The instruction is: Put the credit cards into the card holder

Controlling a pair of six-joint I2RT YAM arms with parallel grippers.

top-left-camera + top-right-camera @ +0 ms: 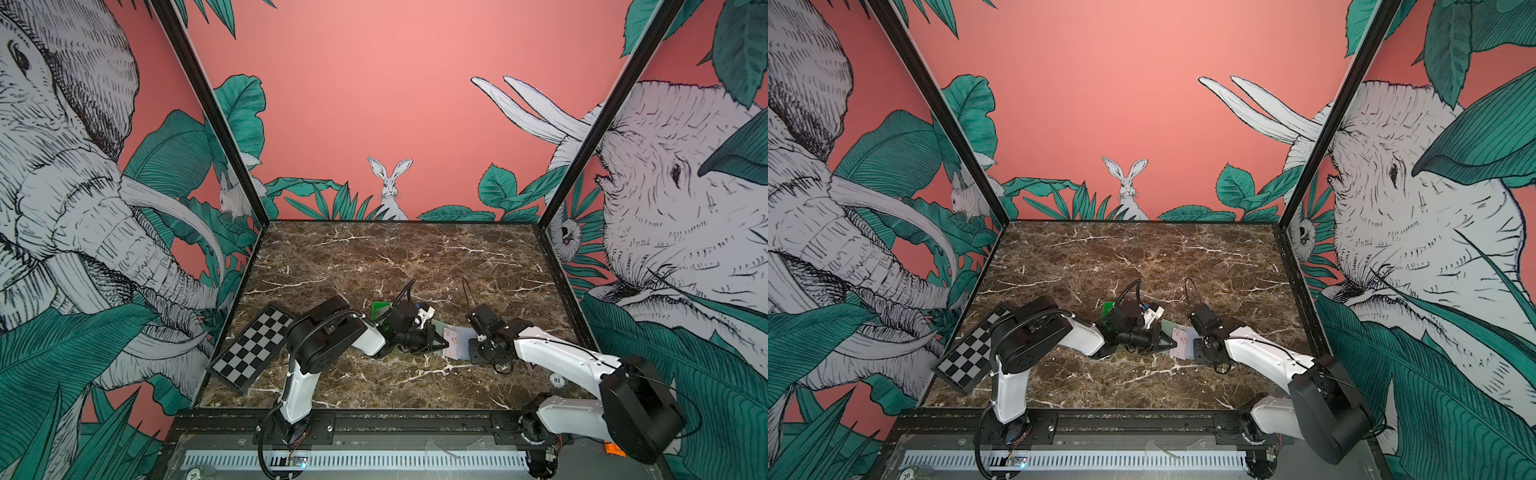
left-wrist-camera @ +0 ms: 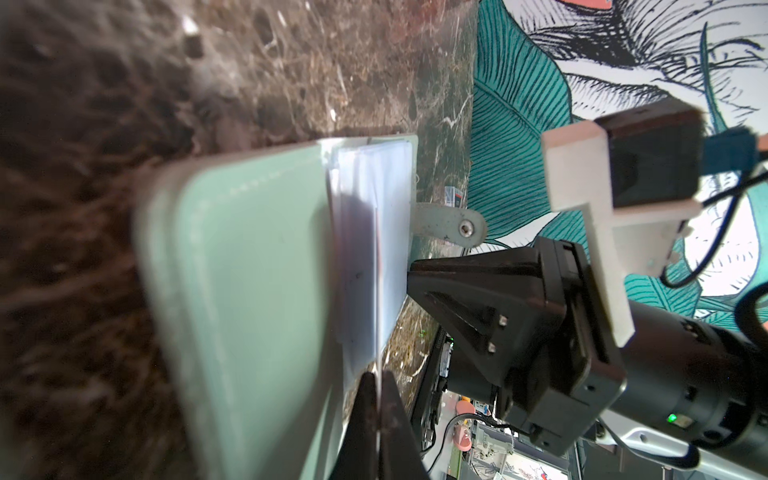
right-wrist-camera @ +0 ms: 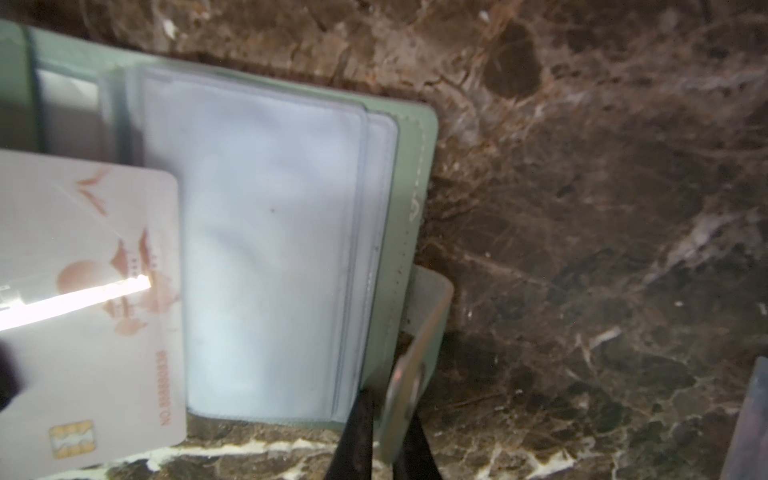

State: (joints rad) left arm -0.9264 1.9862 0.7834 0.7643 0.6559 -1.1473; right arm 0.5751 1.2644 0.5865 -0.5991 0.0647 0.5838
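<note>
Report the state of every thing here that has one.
card holder: open, clear sleeves showing.
credit card: pinched by its edge, outside the sleeves.
left gripper: shut on the credit card.
right gripper: shut on the holder's snap tab.

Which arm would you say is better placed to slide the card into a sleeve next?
Left. The left gripper pinches a credit card over the open card holder, while the right gripper is shut on its strap tab.
</note>
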